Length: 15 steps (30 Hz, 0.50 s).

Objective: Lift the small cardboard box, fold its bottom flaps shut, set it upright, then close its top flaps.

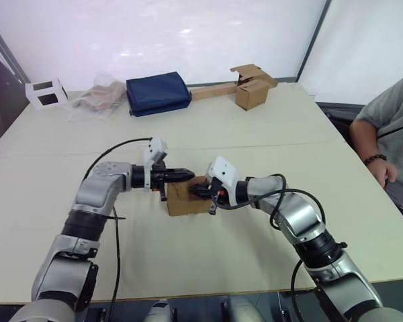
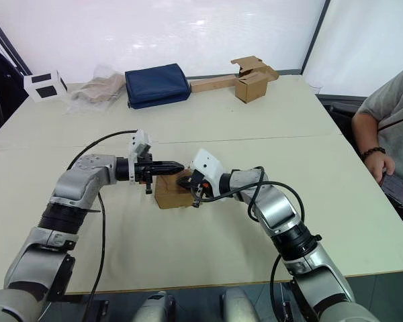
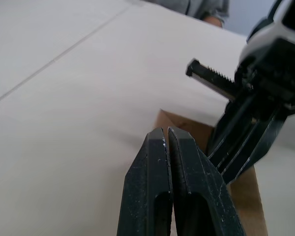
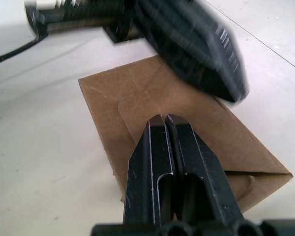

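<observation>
The small cardboard box (image 1: 183,205) stands on the table in front of me, between my two arms. Its top flaps (image 4: 137,96) lie flat across its upper face. The bottom flaps are hidden underneath. My left gripper (image 1: 190,175) is shut and empty, reaching in from the left with its tips just over the box's upper far edge. My right gripper (image 4: 165,119) is also shut, and its tips rest on the box's top face. In the right wrist view the left gripper (image 4: 196,49) hovers blurred above the box.
At the table's far edge lie another brown box (image 1: 252,92) with a long cardboard strip, a dark blue bag (image 1: 158,92), a clear plastic bag (image 1: 97,97) and a white cube frame (image 1: 47,94). A person (image 1: 389,134) sits at the right edge.
</observation>
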Motion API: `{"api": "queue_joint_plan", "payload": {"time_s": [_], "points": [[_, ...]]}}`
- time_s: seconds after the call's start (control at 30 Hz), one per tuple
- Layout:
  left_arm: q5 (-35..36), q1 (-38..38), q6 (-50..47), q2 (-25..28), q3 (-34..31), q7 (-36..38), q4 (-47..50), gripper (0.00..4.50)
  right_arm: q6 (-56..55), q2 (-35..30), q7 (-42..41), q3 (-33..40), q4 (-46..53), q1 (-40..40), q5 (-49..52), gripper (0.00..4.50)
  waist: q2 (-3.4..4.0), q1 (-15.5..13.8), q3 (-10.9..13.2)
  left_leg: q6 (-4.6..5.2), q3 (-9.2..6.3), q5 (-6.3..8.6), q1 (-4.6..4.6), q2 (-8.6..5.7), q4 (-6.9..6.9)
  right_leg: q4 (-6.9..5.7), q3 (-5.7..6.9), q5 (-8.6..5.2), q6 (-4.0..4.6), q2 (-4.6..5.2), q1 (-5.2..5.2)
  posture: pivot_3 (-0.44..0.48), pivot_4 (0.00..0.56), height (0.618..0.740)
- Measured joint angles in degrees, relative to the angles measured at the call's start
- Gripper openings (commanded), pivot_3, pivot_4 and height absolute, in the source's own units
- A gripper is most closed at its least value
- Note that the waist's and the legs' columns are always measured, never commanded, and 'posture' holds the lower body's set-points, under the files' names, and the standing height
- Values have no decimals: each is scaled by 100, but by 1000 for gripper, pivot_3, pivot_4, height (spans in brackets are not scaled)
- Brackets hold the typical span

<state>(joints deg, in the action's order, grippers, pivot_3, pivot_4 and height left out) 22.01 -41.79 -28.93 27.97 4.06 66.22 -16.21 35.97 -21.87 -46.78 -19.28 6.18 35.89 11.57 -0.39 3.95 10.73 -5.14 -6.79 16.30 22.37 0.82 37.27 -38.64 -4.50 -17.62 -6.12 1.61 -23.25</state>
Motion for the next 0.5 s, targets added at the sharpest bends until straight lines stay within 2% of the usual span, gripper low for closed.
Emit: {"api": "queue_joint_plan", "payload": {"time_s": [0.5], "points": [[-192, 100, 194, 46, 190, 119, 83, 104, 943, -42, -195, 213, 514, -95, 679, 0, 0, -2, 0, 0, 0, 0, 0, 0, -1, 1, 0, 0, 0, 0, 0, 0, 150, 740]]}}
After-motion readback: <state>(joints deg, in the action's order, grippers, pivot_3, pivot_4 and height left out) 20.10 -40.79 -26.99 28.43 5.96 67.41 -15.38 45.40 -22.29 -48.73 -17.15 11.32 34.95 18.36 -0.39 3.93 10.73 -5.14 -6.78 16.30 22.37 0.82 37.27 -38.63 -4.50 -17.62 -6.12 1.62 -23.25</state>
